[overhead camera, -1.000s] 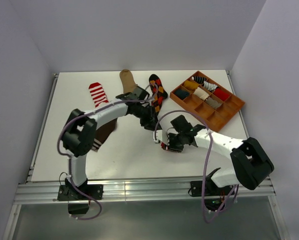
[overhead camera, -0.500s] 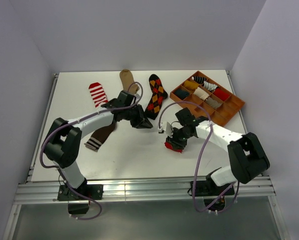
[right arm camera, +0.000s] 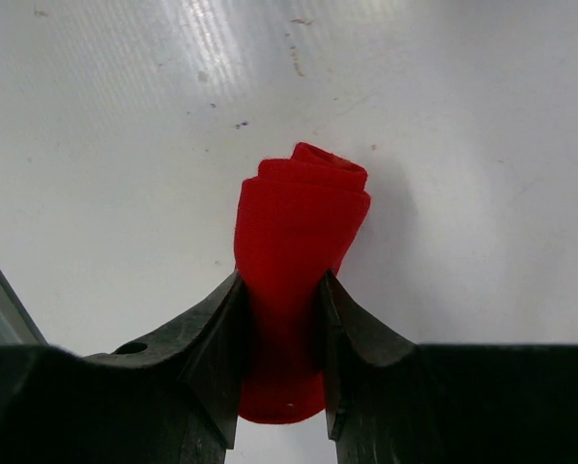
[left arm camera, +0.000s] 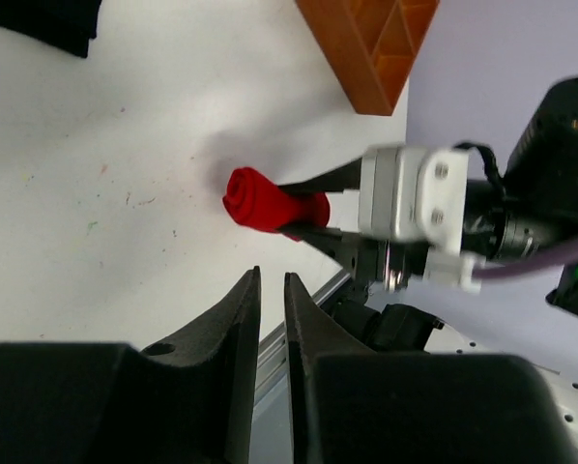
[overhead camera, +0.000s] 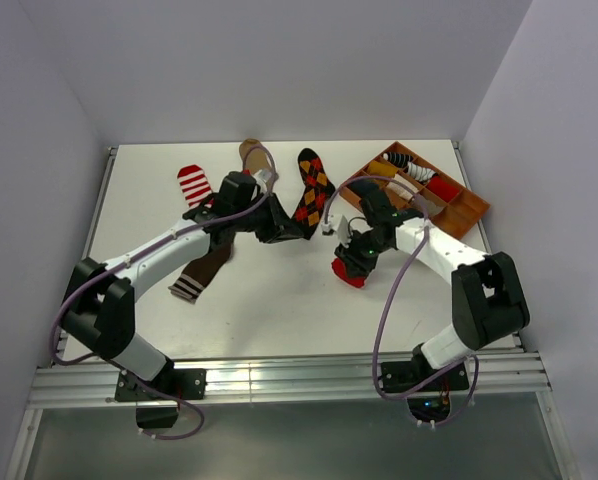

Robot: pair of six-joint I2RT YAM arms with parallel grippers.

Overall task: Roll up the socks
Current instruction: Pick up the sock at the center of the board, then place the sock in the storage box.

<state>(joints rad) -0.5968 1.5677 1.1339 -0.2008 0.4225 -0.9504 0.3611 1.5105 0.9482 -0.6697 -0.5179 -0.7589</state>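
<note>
Rolled red sock point(right arm camera: 299, 222): near the centre of the white table point(overhead camera: 269, 310), clamped between the fingers of the right gripper point(right arm camera: 281, 300). Left gripper point(left arm camera: 271, 319): at 10 o'clock from the sock and apart from it, with jaws nearly together and nothing between them. Black argyle sock point(overhead camera: 314, 185): flat, at 11 o'clock. Wooden tray point(overhead camera: 469, 207): at 2 o'clock.

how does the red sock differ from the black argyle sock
The red sock is rolled into a tight bundle; the black argyle sock lies flat, unrolled. The red sock is clamped in the right pincer; the argyle sock lies loose on the table. The red sock looks plain; the argyle one shows diamonds. Both are socks.
</note>
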